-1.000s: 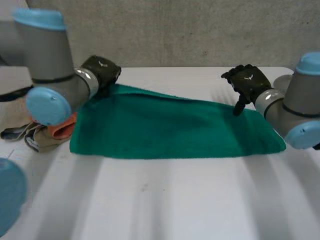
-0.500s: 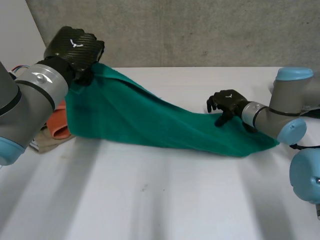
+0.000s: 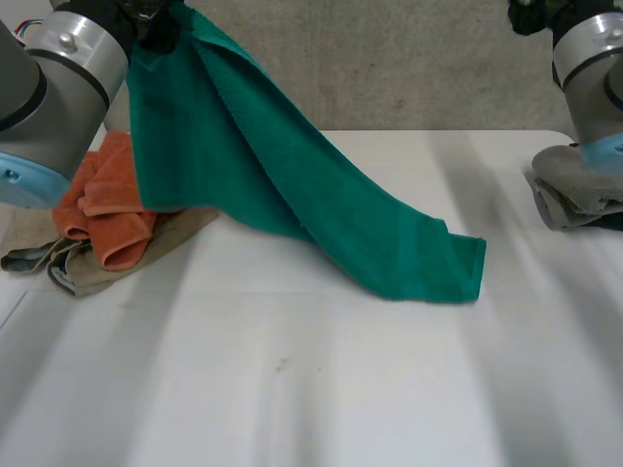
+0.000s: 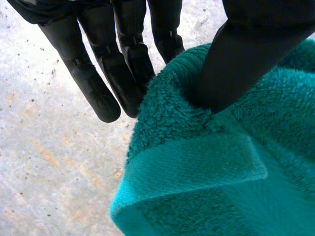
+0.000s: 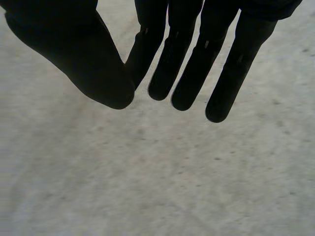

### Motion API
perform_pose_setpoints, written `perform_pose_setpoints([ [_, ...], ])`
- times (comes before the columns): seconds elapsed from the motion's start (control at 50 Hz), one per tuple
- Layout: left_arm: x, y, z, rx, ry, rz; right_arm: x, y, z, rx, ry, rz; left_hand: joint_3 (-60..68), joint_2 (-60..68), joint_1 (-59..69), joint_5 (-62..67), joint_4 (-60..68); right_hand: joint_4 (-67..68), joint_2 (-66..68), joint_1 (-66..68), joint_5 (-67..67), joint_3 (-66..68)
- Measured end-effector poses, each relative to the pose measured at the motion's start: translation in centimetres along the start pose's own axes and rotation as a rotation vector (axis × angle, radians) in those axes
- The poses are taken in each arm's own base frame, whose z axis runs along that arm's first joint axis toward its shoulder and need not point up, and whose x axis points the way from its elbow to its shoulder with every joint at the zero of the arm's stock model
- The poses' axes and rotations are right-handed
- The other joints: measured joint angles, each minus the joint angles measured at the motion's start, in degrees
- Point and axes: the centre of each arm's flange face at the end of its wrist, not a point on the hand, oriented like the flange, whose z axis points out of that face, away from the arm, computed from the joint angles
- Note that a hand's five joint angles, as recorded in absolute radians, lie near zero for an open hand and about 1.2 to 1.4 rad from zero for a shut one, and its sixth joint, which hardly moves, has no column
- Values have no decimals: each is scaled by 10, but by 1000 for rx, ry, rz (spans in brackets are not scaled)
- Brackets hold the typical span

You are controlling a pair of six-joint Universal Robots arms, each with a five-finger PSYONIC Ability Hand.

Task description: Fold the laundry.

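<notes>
A green towel (image 3: 292, 195) hangs from my left hand (image 3: 146, 17), which is raised high at the table's far left. From there it slopes down to the white table (image 3: 311, 389), where its lower end lies bunched near the middle. In the left wrist view the thumb (image 4: 246, 59) pinches a hemmed corner of the towel (image 4: 206, 172) against the fingers (image 4: 98, 73). My right hand (image 3: 531, 15) is lifted high at the far right, away from the towel. Its thumb rests against the fingers (image 5: 197, 64) with nothing between them.
An orange cloth (image 3: 102, 209) lies bunched on a beige garment (image 3: 107, 263) at the table's left edge, under the hanging towel. A folded grey cloth (image 3: 579, 195) sits at the right edge below the right arm. A concrete wall stands behind the table.
The left hand has lifted its towel corner high. The right hand has left the towel's right end and risen, closing empty. The towel's lower end has slid towards the middle.
</notes>
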Motion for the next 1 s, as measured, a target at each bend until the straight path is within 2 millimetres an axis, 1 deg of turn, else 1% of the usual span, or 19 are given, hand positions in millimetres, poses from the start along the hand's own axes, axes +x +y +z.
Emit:
perform_pose_setpoints([
  [0.04, 3, -2, -4, -20, 14, -19, -6, 8, -10, -50, -51, 15, 0, 0, 0, 0, 0, -102, -103, -97, -93, -101],
  [0.06, 5, -3, -7, -33, 27, -28, -10, 14, -16, -82, -79, 24, 0, 0, 0, 0, 0, -184, -186, -186, -184, -182],
  [0.08, 6, -3, -9, -39, 34, -33, -11, 17, -19, -96, -91, 29, 0, 0, 0, 0, 0, -216, -226, -216, -216, -220],
  [0.1, 10, -5, -15, -52, 54, -41, -16, 28, -27, -147, -127, 45, 0, 0, 0, 0, 0, -293, -291, -285, -295, -289],
  [0.12, 11, -5, -16, -55, 59, -42, -18, 31, -29, -161, -137, 50, 0, 0, 0, 0, 0, -302, -303, -296, -305, -298],
  [0.24, 18, -20, -47, -42, 122, -36, -39, 74, -52, -364, -261, 128, 3, 1, 0, 0, 0, -416, -405, -400, -423, -404],
  [0.34, 15, -35, -66, 14, 126, -17, -59, 106, -66, -514, -361, 191, 3, 1, 0, 0, 0, -438, -422, -417, -454, -437],
  [0.46, 7, -47, -82, 84, 106, -1, -87, 139, -78, -629, -447, 217, 3, 1, 0, 0, 0, -438, -422, -417, -457, -437],
  [0.58, -2, -48, -90, 126, 88, 5, -111, 164, -83, -652, -455, 190, 3, 1, 0, 0, 0, -433, -419, -411, -430, -429],
  [0.64, -5, -46, -91, 134, 84, 4, -117, 170, -82, -641, -440, 175, 3, 1, 0, 0, 0, -299, -290, -270, -290, -293],
  [0.68, -8, -42, -89, 139, 78, 0, -121, 174, -76, -603, -403, 153, 3, 1, 0, 0, 0, -54, -26, -21, -47, -46],
  [0.74, -11, -36, -86, 138, 72, -7, -118, 170, -63, -532, -340, 134, 3, 1, 0, 0, 0, 32, 40, 27, 29, 36],
  [0.8, -14, -27, -80, 127, 64, -17, -107, 155, -44, -426, -253, 121, 3, 1, 0, 0, 0, 41, 40, 27, 30, 41],
  [0.82, -15, -24, -77, 123, 61, -19, -100, 144, -34, -371, -210, 119, 3, 1, 0, 0, 0, 42, 40, 27, 30, 41],
  [0.86, -19, -15, -69, 111, 51, -24, -79, 111, -12, -233, -115, 118, 3, 1, 0, 0, 0, 42, 40, 27, 30, 41],
  [0.88, -20, -14, -66, 109, 47, -24, -74, 104, -8, -205, -96, 119, 3, 1, 0, 0, 0, 42, 40, 27, 30, 41],
  [0.9, -22, -10, -61, 106, 40, -25, -64, 87, 0, -143, -61, 122, 3, 1, 0, 0, 0, 42, 40, 27, 30, 41],
  [0.92, -24, -7, -54, 105, 30, -25, -50, 62, 9, -62, -21, 128, 3, 1, 0, 0, 0, 42, 40, 27, 30, 41],
  [1.0, -32, -3, -35, 111, -2, -29, -25, 14, 18, 63, 11, 148, 3, 1, 0, 0, 0, 42, 40, 27, 30, 41],
])
